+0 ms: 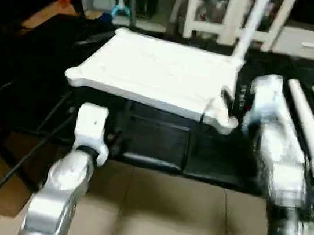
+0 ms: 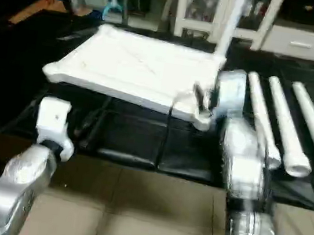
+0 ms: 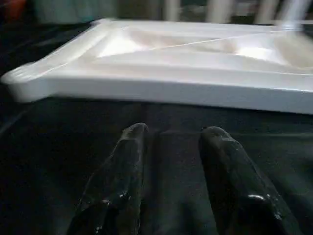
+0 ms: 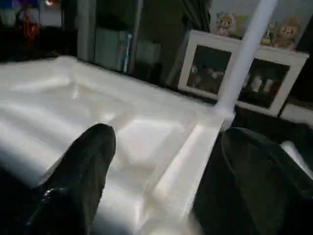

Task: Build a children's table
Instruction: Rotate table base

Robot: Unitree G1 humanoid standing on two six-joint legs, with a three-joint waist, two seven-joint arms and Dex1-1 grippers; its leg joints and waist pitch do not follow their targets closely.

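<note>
Black mat [image 1: 158,147] | L tool [image 3: 171,142] part-open, empty | R tool [image 4: 161,147] wide, straddling tabletop [image 1: 163,71] edge

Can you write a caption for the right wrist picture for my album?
The open right gripper reaches over the upside-down white tabletop, where one leg already stands in a far corner.

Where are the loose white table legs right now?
In the right eye view, three long white tapered tubular legs lie side by side on the black mat, on the robot's right, just beyond the right gripper and beside the white plastic square tabletop.
</note>
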